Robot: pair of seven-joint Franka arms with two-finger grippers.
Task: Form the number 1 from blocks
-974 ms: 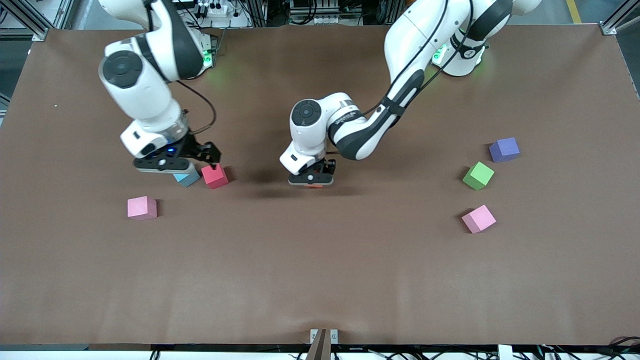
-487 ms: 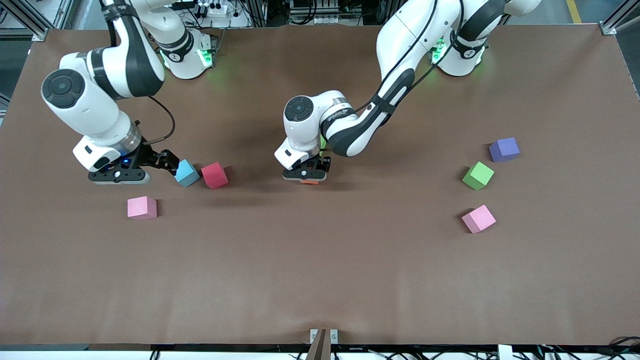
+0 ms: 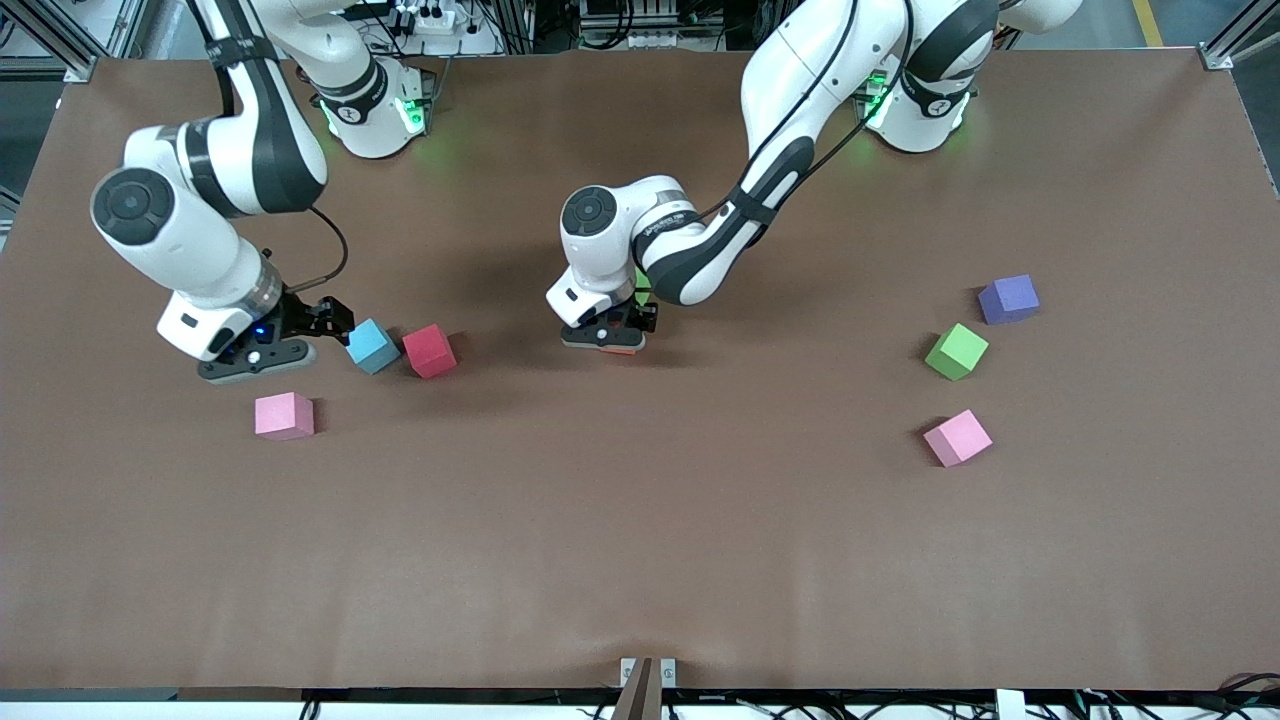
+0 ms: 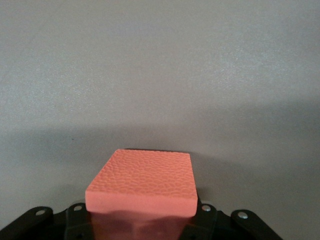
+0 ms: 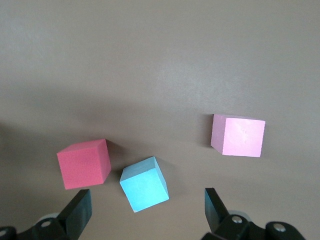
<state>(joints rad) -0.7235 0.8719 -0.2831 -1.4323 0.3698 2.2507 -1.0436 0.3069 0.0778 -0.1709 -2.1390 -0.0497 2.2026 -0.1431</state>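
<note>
My left gripper (image 3: 603, 340) is shut on an orange block (image 4: 142, 182), low over the middle of the table; only a sliver of that block (image 3: 626, 350) shows from the front. My right gripper (image 3: 255, 355) is open and empty. It is well above the table, beside the light blue block (image 3: 372, 346), toward the right arm's end. In the right wrist view the light blue block (image 5: 144, 183) lies just ahead of the gap between the fingers (image 5: 77, 212). The red block (image 3: 430, 350) sits beside the blue one. A pink block (image 3: 284, 416) lies nearer the front camera.
Toward the left arm's end lie a purple block (image 3: 1008, 299), a green block (image 3: 955, 351) and a second pink block (image 3: 957, 437), spaced apart. A small patch of green (image 3: 640, 284) shows by the left wrist; what it is I cannot tell.
My right gripper has swung off the light blue and red blocks toward the right arm's end, uncovering the blue block. My left gripper with the orange block has shifted slightly toward the robots' bases.
</note>
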